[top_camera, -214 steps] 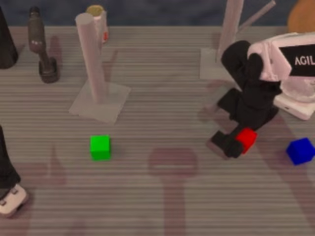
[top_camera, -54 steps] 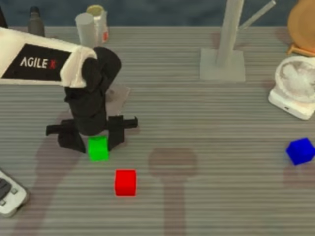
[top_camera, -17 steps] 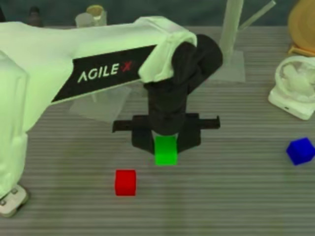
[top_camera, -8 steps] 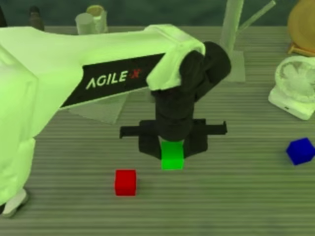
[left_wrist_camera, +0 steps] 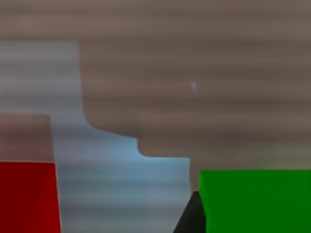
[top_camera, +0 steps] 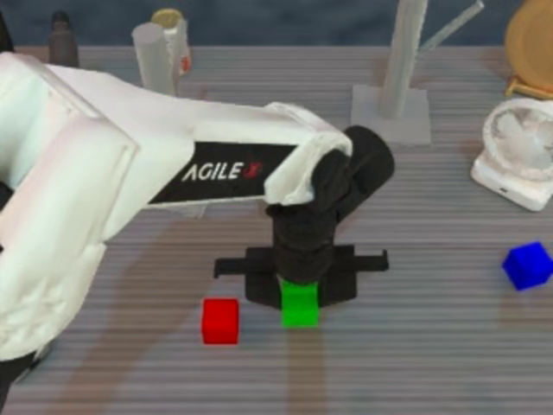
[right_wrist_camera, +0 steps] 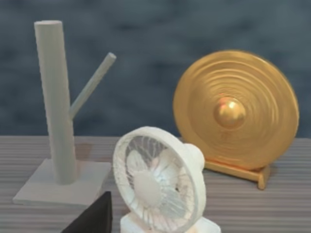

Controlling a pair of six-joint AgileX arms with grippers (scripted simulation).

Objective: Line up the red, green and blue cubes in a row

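Your left gripper [top_camera: 300, 304] grips the green cube [top_camera: 299, 308] just right of the red cube [top_camera: 220, 321]; release it crooked and your row skews.

The left arm [top_camera: 130, 173] has white shells, a black AGILE X nameplate, black wrist and end effector [top_camera: 300, 290].

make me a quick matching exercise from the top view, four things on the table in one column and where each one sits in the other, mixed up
Things:
1. red cube
2. green cube
3. blue cube
4. white fan

Places:
A. alone near the table's right edge
B. between the left gripper's jaws
C. free on the table, left of the green cube
D. far right corner, beside the gold disc

Pairs: 1-C, 2-B, 3-A, 4-D
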